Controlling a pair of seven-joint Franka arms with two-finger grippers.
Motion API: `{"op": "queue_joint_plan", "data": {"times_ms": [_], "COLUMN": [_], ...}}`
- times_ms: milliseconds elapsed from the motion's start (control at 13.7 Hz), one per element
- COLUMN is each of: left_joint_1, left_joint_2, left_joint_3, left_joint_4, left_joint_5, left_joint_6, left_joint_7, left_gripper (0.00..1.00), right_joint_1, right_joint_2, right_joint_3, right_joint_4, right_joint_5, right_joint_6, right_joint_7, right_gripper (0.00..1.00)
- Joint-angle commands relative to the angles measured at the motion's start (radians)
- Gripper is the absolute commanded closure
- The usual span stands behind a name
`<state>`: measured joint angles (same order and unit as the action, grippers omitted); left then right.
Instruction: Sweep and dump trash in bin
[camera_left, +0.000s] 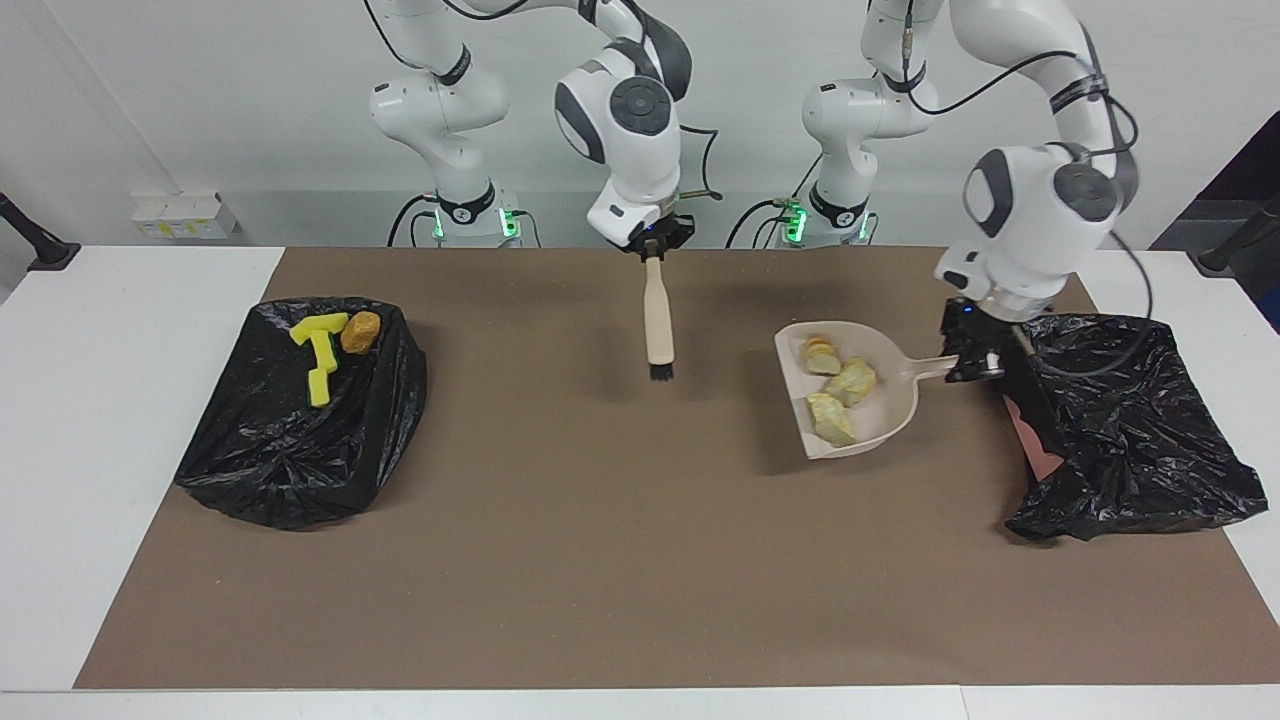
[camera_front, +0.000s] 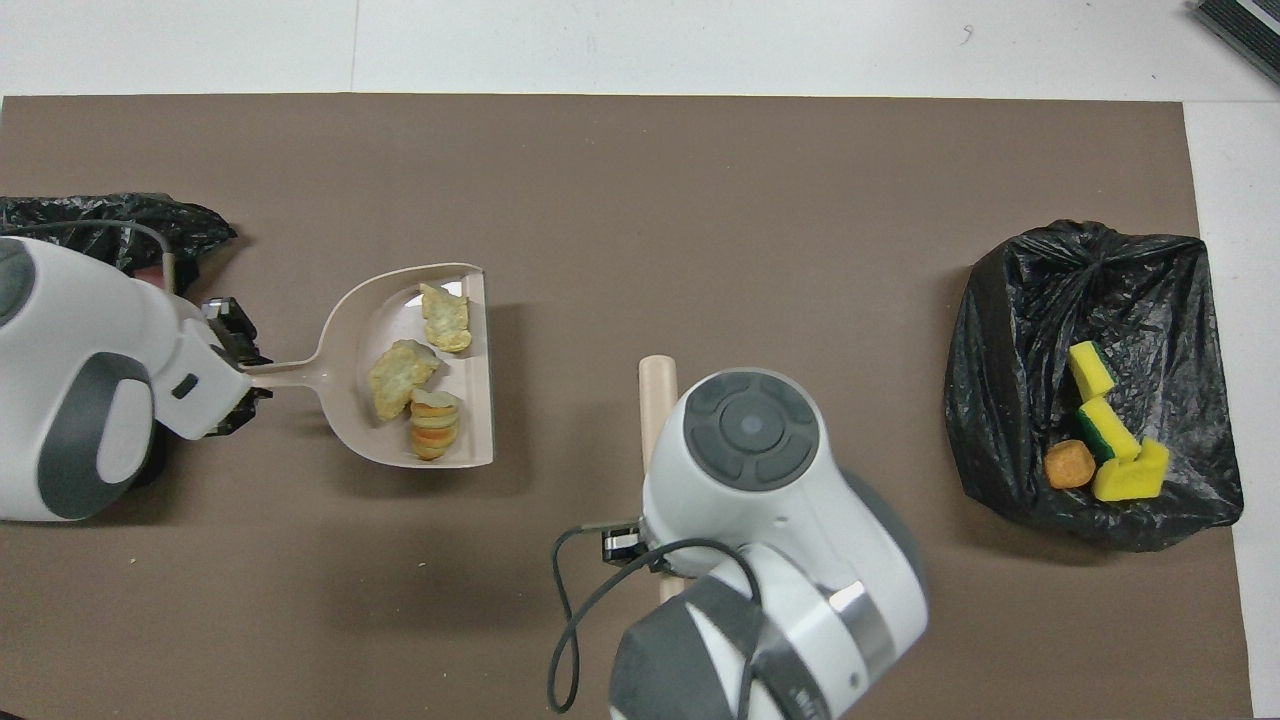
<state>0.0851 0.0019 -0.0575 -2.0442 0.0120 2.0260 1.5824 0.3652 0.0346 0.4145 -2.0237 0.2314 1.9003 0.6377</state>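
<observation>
The right gripper (camera_left: 655, 252) is clenched on the handle of the brush (camera_left: 659, 330), which hangs bristles-down over the brown mat (camera_left: 560, 560) beside the dustpan (camera_left: 880, 425). The left gripper (camera_left: 968, 362) grips the dustpan's handle, holding the pan raised just beside the black-bagged bin (camera_left: 1130, 430) at the left arm's end. In the dustpan lie three pale yellow-tan chunks (camera_left: 838, 390), rough and crumbly; well apart from it, the other bin (camera_left: 290, 440) holds yellow and green sponge pieces (camera_left: 320, 350) and an orange-brown lump (camera_left: 361, 332).

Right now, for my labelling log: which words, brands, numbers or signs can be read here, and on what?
No text can be read.
White wall box: yellowish sticker, too small to read.
Dustpan: no print visible.
Brush: no print visible.
</observation>
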Motion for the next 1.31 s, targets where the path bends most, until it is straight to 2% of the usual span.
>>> {"op": "queue_joint_plan", "data": {"times_ms": [0,146,291,437,655,873,1019,1092,1237], "left_joint_1": [0.158,0.278,0.368,0.442,0.513,0.519,0.516,0.506,0.478], "left_joint_2": [0.000,0.021,0.064,0.125,0.236,0.303,0.332,0.339,0.352], "left_joint_3": [-0.010,-0.010,-0.010,-0.010,-0.010,-0.004,-0.008,-0.010,-0.011], "left_joint_4": [0.077,0.155,0.243,0.355,0.560,0.671,0.703,0.700,0.693], "left_joint_5": [-0.056,-0.115,-0.127,-0.113,-0.018,0.142,0.242,0.316,0.439], "left_joint_6": [-0.062,-0.107,-0.142,-0.162,-0.226,-0.198,-0.130,-0.086,-0.026], "left_joint_7": [0.167,0.324,0.370,0.403,0.438,0.439,0.439,0.438,0.430], "left_gripper": [1.00,1.00,1.00,1.00,1.00,1.00,1.00,1.00,1.00], "right_joint_1": [0.067,0.115,0.139,0.159,0.166,0.166,0.166,0.166,0.167], "right_joint_2": [-0.039,-0.039,-0.062,-0.073,-0.061,-0.055,-0.051,-0.050,-0.050], "right_joint_3": [0.000,0.000,0.000,0.000,0.000,0.000,0.000,0.000,0.000], "right_joint_4": [-0.127,-0.177,-0.245,-0.270,-0.294,-0.294,-0.294,-0.294,-0.293], "right_joint_5": [0.023,0.023,0.023,0.023,0.032,0.034,0.032,0.032,0.032], "right_joint_6": [0.126,0.160,0.186,0.186,0.262,0.275,0.276,0.278,0.292], "right_joint_7": [0.032,0.072,0.089,0.091,0.160,0.169,0.157,0.152,0.142], "right_gripper": [1.00,1.00,1.00,1.00,1.00,1.00,0.99,0.83,0.37]}}
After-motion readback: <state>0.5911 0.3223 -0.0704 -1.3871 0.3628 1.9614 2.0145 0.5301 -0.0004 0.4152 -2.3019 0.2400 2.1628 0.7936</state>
